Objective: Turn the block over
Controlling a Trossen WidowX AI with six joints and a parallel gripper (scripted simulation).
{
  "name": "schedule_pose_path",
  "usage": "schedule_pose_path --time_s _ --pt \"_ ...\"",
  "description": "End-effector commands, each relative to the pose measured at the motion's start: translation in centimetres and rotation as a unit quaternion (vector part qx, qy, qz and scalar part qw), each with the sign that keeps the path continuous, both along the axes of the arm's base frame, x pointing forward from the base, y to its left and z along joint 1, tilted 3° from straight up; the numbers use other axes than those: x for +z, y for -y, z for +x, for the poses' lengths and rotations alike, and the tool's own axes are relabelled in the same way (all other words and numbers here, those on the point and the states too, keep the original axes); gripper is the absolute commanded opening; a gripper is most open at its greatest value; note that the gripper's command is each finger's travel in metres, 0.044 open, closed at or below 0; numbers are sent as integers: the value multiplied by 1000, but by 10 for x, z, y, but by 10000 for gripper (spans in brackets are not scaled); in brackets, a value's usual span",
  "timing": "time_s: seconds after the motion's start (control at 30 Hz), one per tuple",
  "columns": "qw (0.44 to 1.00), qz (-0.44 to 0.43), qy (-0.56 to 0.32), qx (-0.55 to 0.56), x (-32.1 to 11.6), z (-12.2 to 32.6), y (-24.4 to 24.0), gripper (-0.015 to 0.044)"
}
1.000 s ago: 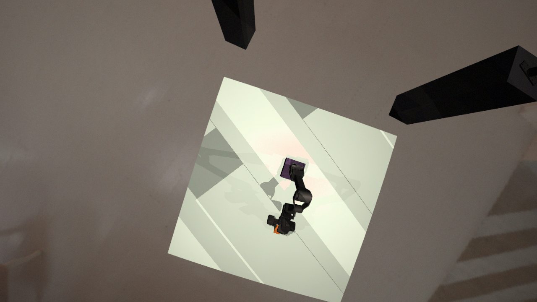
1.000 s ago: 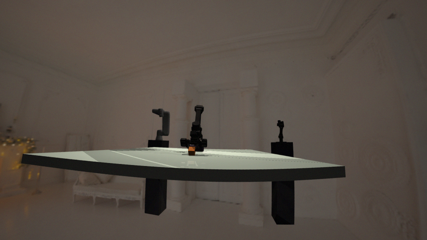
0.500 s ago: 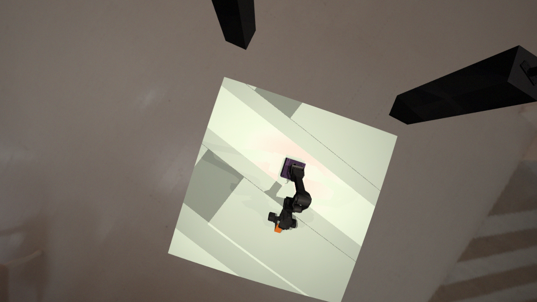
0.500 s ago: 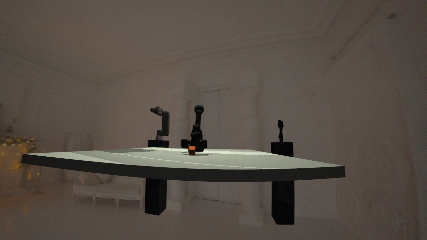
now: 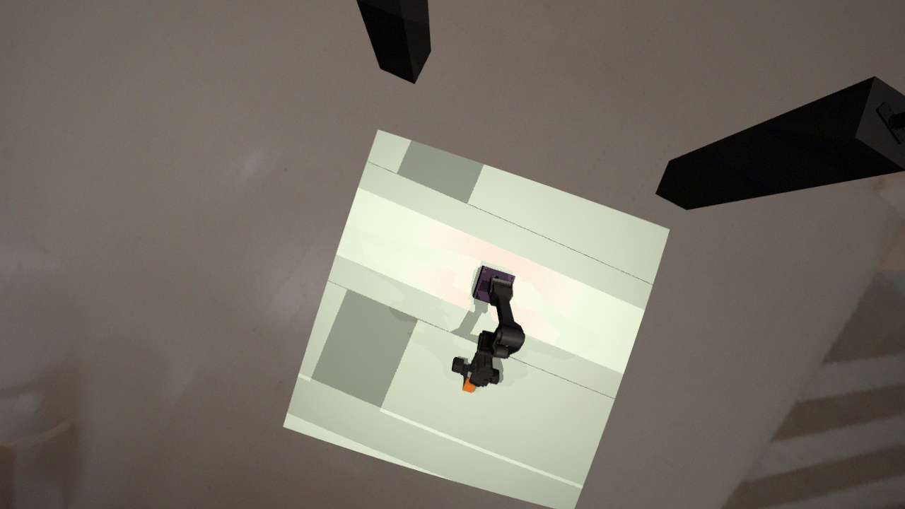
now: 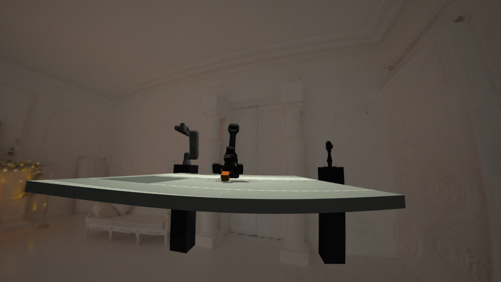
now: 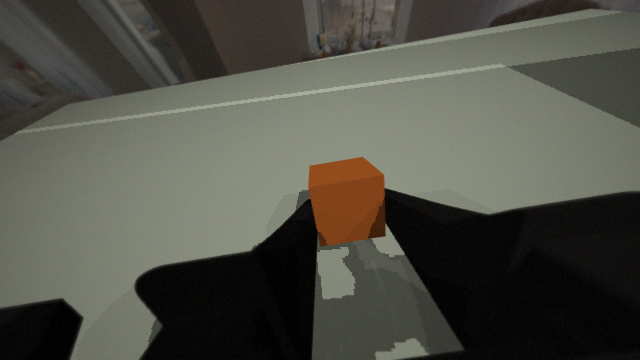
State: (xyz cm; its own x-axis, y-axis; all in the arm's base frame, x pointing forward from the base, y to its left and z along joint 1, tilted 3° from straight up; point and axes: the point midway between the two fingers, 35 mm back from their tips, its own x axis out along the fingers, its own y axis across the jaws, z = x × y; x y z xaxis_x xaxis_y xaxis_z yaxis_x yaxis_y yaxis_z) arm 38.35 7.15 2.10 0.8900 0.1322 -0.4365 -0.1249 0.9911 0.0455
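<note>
An orange block (image 5: 469,385) (image 6: 225,176) (image 7: 347,210) sits between the two black fingertips in the wrist view. My gripper (image 7: 344,199) is shut on it, with one finger on each side. In the exterior view the block is in front of the fingers, low over the pale table (image 5: 506,430) (image 6: 210,205) (image 7: 200,150); whether it touches the top I cannot tell. No marked side shows on the faces in view; the other faces are hidden.
The arm stands on a purple base plate (image 5: 483,283) near the middle of the table. Black pedestals (image 6: 182,229) (image 6: 331,236) stand beyond the table, each bearing another arm. The table's front edge shows in the exterior view.
</note>
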Motion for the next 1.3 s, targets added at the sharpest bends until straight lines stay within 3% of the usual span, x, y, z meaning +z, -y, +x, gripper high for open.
schedule_pose_path --time_s 0.0,0.47,1.27 --pt "1000 1 2 -3 1 0 1 79" --pt "1000 1 2 -3 1 0 1 440" --pt "1000 1 2 -3 1 0 1 440"
